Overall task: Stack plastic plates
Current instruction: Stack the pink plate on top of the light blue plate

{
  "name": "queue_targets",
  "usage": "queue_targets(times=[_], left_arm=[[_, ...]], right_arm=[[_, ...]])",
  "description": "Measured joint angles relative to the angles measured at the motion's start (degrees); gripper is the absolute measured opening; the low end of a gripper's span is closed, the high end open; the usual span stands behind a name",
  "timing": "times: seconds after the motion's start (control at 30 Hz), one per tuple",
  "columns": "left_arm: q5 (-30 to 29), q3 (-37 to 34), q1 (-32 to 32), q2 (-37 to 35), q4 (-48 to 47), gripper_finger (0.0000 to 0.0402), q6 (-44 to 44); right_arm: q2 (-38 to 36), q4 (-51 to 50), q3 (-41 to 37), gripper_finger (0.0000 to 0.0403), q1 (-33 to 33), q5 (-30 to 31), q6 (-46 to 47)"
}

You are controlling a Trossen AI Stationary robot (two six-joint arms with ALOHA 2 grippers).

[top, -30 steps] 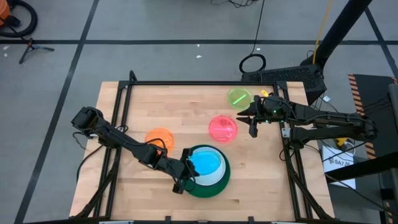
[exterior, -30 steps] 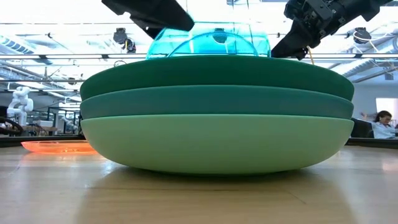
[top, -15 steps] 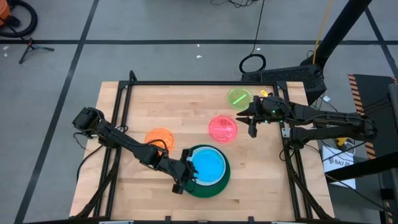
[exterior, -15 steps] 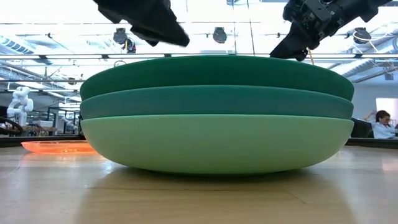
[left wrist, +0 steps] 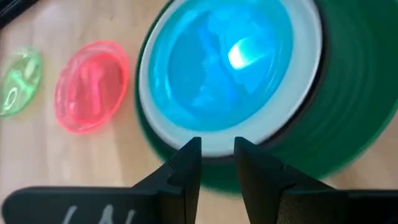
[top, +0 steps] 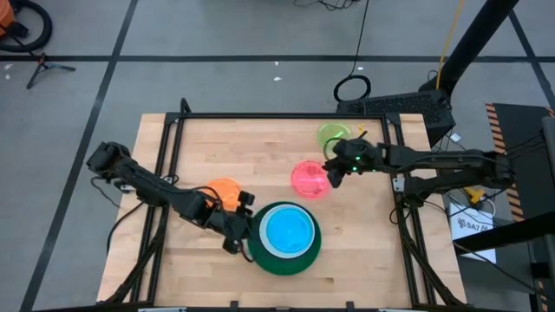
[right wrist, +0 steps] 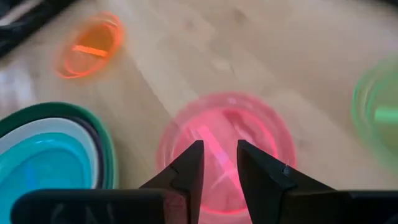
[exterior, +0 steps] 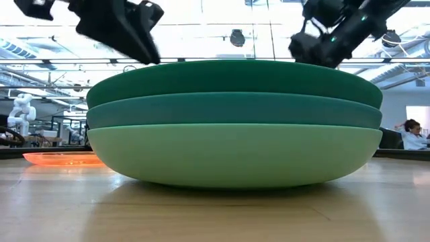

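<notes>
A stack of plastic plates point(top: 299, 263) stands near the table's front edge: mint, teal and dark green large ones point(exterior: 232, 107), smaller plates inside. A translucent blue plate point(left wrist: 230, 68) lies flat on top, in a white one point(left wrist: 149, 87). My left gripper point(left wrist: 217, 152) hovers open just left of the stack point(top: 246, 227), holding nothing. A pink plate point(top: 310, 179) lies flat on the wood farther back. My right gripper point(right wrist: 219, 155) is open above the pink plate's right rim point(top: 332, 172), nothing between its fingers. An orange plate point(top: 222, 189) and a lime plate point(top: 333, 136) lie apart on the table.
A black metal frame point(top: 260, 115) runs along the table's far and side edges. Bare wood lies between the stack and the pink plate, and along the far left of the table. A person point(exterior: 411, 133) sits in the room behind.
My left gripper has let go of the blue plate, which dropped from a tilt to lie flat on the stack. The gripper then drew back toward the table's left edge. My right gripper has rolled and come down and left, over the pink plate.
</notes>
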Motion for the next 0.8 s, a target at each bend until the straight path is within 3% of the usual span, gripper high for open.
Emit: queue_targets(times=[0.33,0.6,0.8], left_arm=[[-2.15,-15.30,5.70,-17.29,10.73,0.0104,6.26],[-3.00,-16.76,13.02,-25.24,12.65,0.0104,10.32],[-3.01,-16.78,16.87,-25.41,7.15,0.0104,7.79]], right_arm=[[13.11,-0.33,0.38,0.0089,-3.10,1.46,13.71],[18.38,-17.61,5.44,0.0089,-6.55,3.39,19.12],[18.37,-16.27,5.65,0.0094,-6.43,2.85,14.61]])
